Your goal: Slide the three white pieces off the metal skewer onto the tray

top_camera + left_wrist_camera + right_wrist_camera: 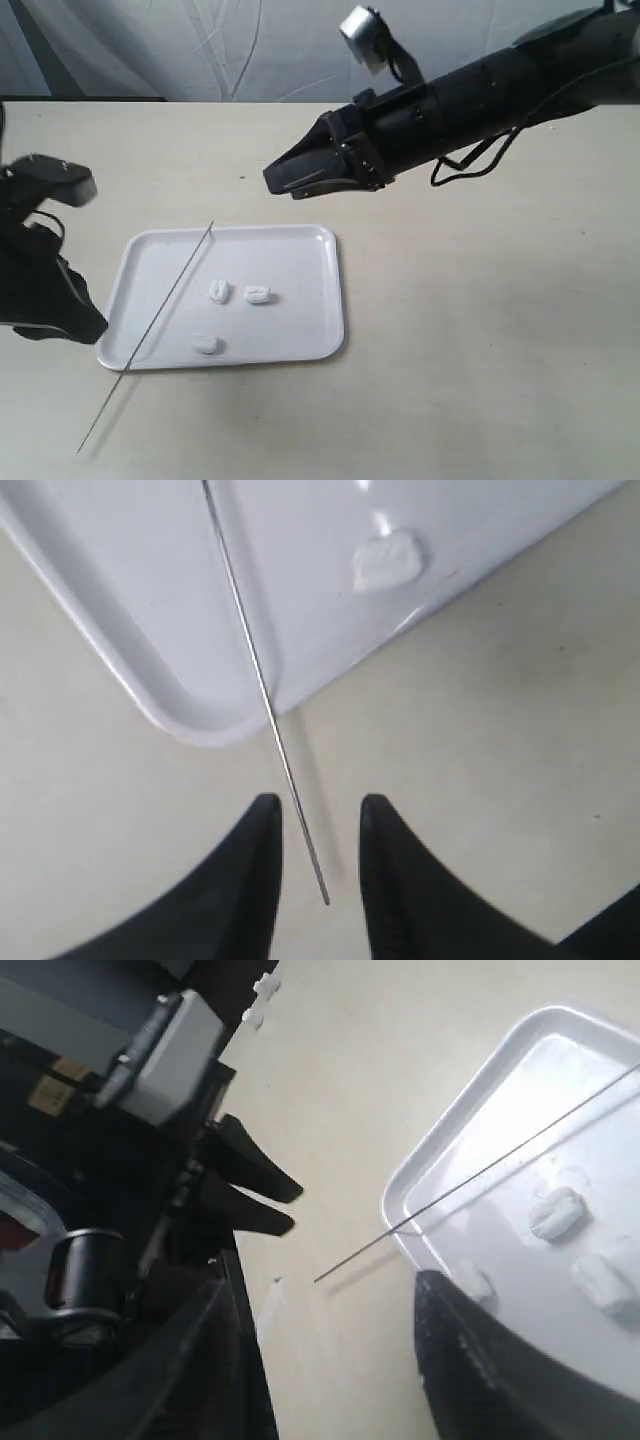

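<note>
Left fingers [250,880] stand apart and empty with skewer [262,680] tip lying well below them on tabletop [500,780], right fingers [470,1360] likewise spread and bare, all three pieces [257,294] loose on tray [300,250] ahead, so sliding looks done and only backing away remains

A pale beige tabletop [480,330] meets a grey-white draped backdrop [200,50].

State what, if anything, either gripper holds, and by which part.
Nothing is held. The left gripper and right gripper are open; the skewer lies loose across the tray, its end clear of the left fingers.
</note>
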Robot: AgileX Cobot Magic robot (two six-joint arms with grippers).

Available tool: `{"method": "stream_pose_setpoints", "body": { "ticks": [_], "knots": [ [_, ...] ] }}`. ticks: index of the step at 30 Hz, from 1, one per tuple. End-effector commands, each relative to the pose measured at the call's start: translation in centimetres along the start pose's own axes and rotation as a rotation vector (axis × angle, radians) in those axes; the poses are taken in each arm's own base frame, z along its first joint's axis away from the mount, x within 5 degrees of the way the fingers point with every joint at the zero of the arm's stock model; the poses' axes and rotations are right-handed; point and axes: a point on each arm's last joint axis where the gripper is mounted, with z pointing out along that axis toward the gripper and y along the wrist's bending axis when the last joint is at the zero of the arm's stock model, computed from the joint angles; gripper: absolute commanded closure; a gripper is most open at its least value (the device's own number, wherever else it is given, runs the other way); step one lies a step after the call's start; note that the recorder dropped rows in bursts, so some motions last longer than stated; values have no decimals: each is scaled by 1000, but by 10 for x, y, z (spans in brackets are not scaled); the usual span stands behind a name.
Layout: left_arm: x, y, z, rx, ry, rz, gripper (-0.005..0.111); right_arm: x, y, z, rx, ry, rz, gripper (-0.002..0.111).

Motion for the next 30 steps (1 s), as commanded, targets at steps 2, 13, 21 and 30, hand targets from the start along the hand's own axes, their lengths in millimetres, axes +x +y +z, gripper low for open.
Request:
{"method": "stream_pose_setpoints", "body": {
  "ticks": [2, 13, 21, 30],
  "knots": [
    [26, -37, -84, -114, -410, 187, 79, 3, 70, -36, -24, -85, -230, 57],
    [157, -97, -173, -379, -1347, 259, 79, 160, 155, -91, 356, -610, -512, 57],
    [167, -87, -128, -266, -1332, 131, 79, 246, 176, -103, 336, -850, -558, 57],
    [166, -86, -126, -252, -1338, 109, 79, 266, 164, -102, 469, -752, -499, 57]
  ]
}}
